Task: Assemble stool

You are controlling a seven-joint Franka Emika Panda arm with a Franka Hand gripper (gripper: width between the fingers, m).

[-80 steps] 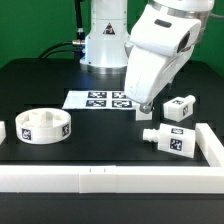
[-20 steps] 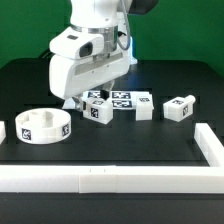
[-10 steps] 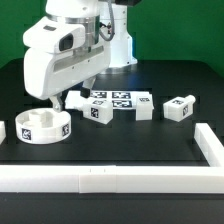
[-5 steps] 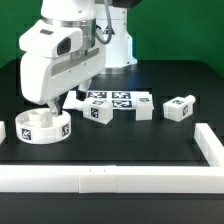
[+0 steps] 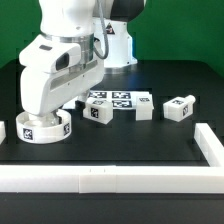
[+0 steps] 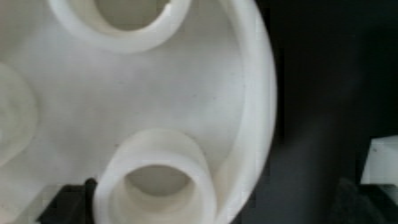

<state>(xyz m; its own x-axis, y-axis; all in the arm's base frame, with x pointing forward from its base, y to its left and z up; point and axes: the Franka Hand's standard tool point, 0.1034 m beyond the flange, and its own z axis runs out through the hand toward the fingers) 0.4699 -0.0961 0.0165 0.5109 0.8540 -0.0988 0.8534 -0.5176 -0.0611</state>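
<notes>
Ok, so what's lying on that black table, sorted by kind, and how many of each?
seat: 1
legs: 3
marker board: 1
rail: 1
total: 6
</notes>
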